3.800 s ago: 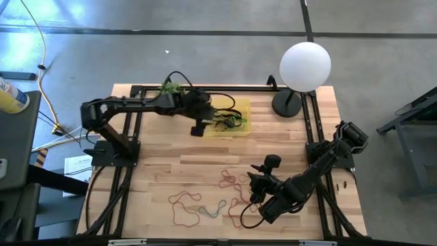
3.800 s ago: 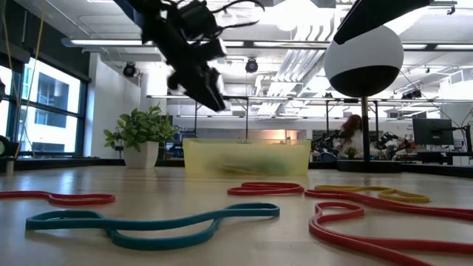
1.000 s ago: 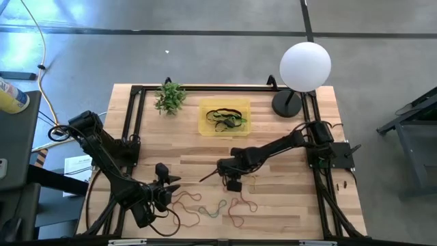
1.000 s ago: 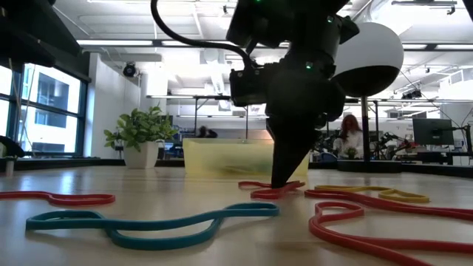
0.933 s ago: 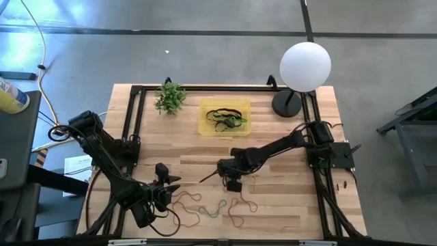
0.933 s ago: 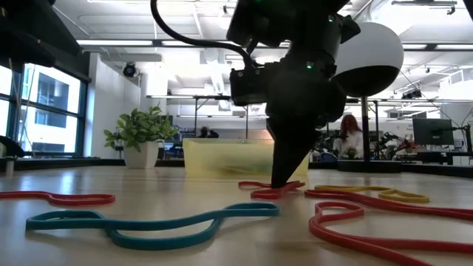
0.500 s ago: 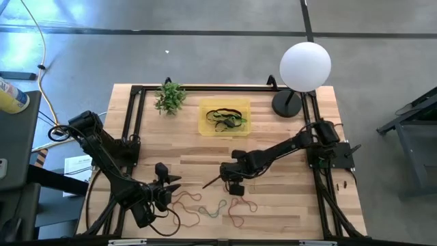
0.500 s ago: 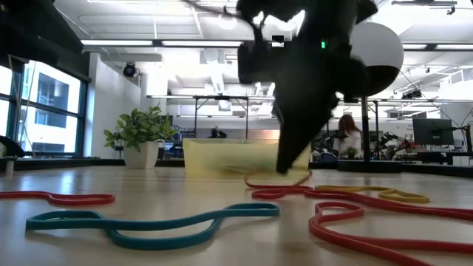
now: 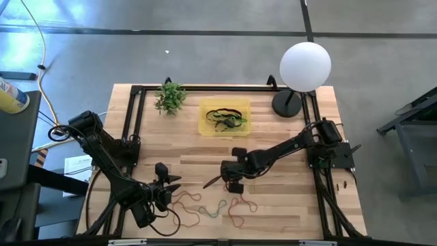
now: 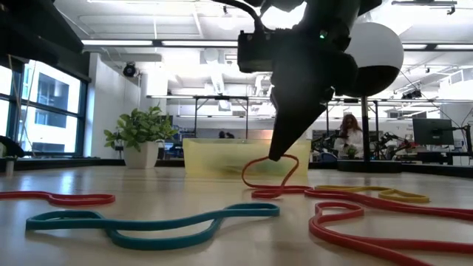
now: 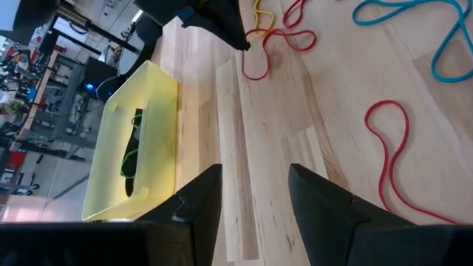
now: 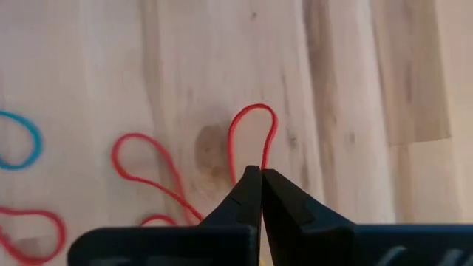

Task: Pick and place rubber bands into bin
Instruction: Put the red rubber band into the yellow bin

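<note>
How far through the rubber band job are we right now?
Partly done. A few bands already lie in the yellow bin. The right gripper is shut on a red rubber band, part-lifted off the table. Several loose bands are left on the wood. The left gripper waits open beside them.

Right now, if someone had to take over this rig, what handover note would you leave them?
Right gripper: shut on a red rubber band, lifting it off the table mid-workspace, its lower end on the wood.
Left gripper: open, empty, waiting at the near left.
Bin: at the far edge, already holding several bands.
Left to do: carry this band to the bin; then the loose bands near the front edge, red, teal and yellow.
</note>
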